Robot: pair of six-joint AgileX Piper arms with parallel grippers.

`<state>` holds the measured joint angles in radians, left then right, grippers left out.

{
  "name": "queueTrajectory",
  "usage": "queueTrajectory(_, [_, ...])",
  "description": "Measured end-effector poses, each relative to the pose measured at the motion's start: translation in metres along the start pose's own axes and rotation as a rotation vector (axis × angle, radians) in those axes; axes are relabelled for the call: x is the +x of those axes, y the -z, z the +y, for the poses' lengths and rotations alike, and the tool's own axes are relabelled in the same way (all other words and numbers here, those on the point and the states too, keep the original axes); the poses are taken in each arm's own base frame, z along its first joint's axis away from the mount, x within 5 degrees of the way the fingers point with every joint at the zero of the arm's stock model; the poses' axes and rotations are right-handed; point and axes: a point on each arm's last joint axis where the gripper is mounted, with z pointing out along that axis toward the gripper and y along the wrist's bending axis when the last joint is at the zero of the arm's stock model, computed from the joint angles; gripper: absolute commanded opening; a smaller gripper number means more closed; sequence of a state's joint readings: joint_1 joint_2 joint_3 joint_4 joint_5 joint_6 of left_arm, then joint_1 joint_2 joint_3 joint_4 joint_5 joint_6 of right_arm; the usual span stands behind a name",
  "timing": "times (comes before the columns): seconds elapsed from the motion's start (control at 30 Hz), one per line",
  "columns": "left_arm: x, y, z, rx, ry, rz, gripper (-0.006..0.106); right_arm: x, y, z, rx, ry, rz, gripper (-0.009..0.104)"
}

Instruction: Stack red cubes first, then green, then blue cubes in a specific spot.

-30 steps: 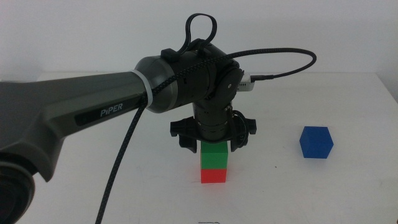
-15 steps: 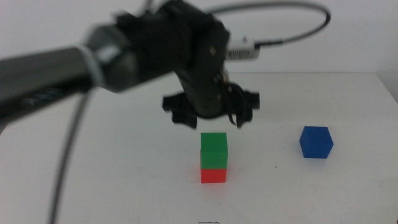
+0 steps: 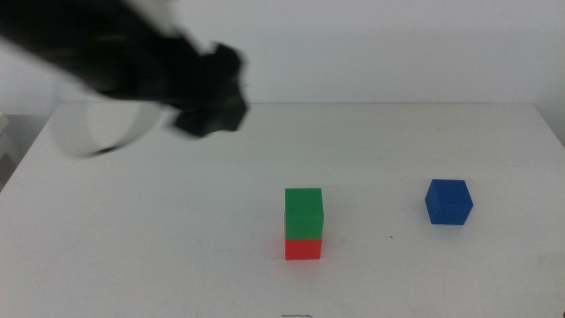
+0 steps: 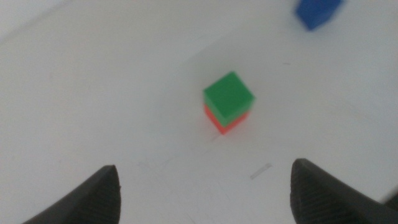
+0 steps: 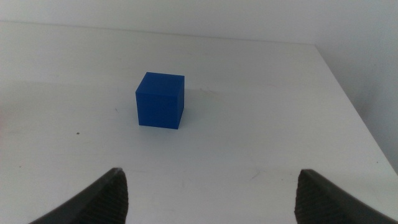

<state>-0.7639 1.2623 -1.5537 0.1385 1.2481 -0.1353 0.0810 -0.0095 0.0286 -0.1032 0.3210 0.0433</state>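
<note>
I see the green cube (image 3: pixel 304 213) sitting squarely on the red cube (image 3: pixel 303 249) near the table's front. My left gripper (image 4: pixel 205 186) hangs above, jaws wide, empty. My right gripper (image 5: pixel 211 190), also spread empty, faces the blue cube (image 5: pixel 160 99) at twelve o'clock.

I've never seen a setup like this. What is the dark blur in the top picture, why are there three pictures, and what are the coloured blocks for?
It is a robot with two arms at a white table. The top picture looks down from a fixed camera; the dark blur is the left gripper, caught moving above the table. The other two come from cameras on each wrist, so each shows its own open jaws at the bottom edge, holding nothing. The green cube sits on the red cube. The blue cube stands apart on the table, in front of the waiting right gripper.
</note>
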Motion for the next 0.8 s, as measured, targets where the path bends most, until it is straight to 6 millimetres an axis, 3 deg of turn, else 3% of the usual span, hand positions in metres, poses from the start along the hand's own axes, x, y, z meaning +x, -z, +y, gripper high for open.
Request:
queueTrajectory(0.13, [0.032,0.040,0.003,0.061,-0.085,-0.104,0.094,0.000,0.000,0.000,0.000,0.000,0.000,0.082])
queueTrajectory(0.33, [0.065,0.063,0.005,0.109,-0.094,-0.188,0.094,0.000,0.000,0.000,0.000,0.000,0.000,0.082])
queueTrajectory(0.8, [0.068,0.067,0.002,0.154,-0.107,-0.210,0.094,0.000,0.000,0.000,0.000,0.000,0.000,0.082])
